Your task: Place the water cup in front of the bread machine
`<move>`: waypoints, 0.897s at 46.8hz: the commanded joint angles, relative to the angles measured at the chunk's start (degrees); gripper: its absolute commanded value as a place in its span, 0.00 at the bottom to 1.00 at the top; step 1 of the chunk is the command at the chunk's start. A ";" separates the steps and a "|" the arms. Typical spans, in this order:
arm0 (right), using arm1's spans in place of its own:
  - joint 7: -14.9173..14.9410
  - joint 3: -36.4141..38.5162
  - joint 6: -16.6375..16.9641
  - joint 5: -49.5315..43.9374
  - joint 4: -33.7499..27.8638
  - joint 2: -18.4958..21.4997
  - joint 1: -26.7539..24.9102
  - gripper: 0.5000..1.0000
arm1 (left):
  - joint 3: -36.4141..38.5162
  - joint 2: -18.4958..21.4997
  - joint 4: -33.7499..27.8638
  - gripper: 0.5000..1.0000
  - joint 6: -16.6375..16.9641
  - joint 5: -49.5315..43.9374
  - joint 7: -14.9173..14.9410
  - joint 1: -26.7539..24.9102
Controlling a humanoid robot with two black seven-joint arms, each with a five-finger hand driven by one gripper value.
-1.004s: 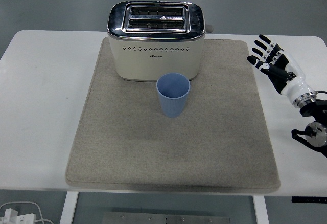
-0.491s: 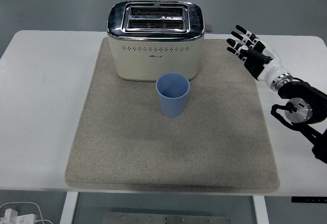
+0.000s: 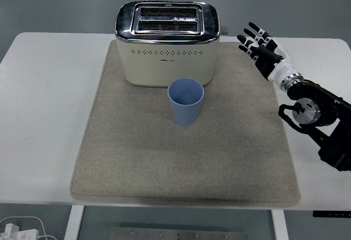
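Observation:
A blue water cup [image 3: 185, 101] stands upright and empty on the grey mat [image 3: 137, 152], just in front of the cream and chrome bread machine [image 3: 167, 43]. My right hand [image 3: 260, 45] is open with fingers spread, hovering over the mat's far right corner, to the right of the bread machine and well apart from the cup. It holds nothing. The left arm is out of view.
The white table [image 3: 44, 114] extends left and right of the mat. A white power strip with cable [image 3: 16, 230] lies on the floor at the bottom left.
My right arm has moved in from the right edge, leftward and toward the far side, with the hand still open. The cup and bread machine have not moved.

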 commanded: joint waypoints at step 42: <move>-0.03 -0.04 5.67 -0.09 -3.21 0.14 1.04 0.86 | 0.00 0.00 0.35 1.00 0.01 -0.05 0.00 0.09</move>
